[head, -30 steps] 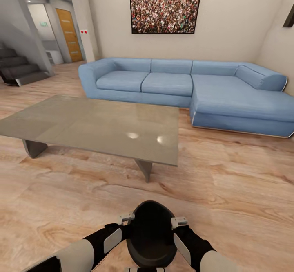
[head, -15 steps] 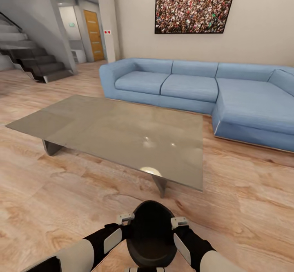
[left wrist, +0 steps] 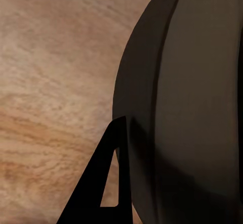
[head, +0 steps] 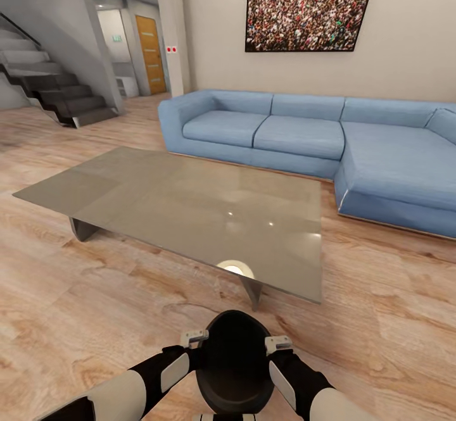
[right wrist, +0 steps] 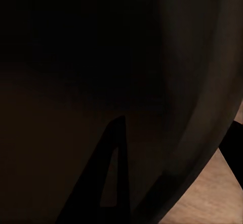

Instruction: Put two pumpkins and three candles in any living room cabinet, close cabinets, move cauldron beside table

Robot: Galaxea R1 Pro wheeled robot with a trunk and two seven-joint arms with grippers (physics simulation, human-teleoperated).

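— Black, round and wide-rimmed: we log the cauldron (head: 234,363) at the bottom centre of the head view, held above the wood floor (head: 82,320) between our two arms. Its mouth faces up toward the head camera, so we look into the dark bowl.

— Do we have a long axis for it?

— We record none; the pot reads as round. In the head view its outline runs a little taller than wide, but we cannot tell whether that is tilt or perspective.

— Grippers?

— We see the left gripper (head: 197,337) pressed against the rim on one side and the right gripper (head: 277,344) against the opposite side. In the left wrist view a dark finger (left wrist: 104,183) lies against the curved black wall of the pot (left wrist: 192,107), with floor planks (left wrist: 55,72) beside it. In the right wrist view a finger (right wrist: 109,178) sits against the same black surface (right wrist: 101,57). We cannot tell from any view whether either pair of fingers is spread or closed.

— And the table?

— We note the table (head: 190,206), pale grey top, angled grey legs, just ahead of the cauldron. Its long axis runs across the view, slanting from far left to near right, and its near right corner is the part closest to the pot. The two are apart, with floor between. A blue sofa (head: 316,142) stands beyond the table, with a framed picture (head: 310,6) above it and stairs (head: 57,95) at far left.
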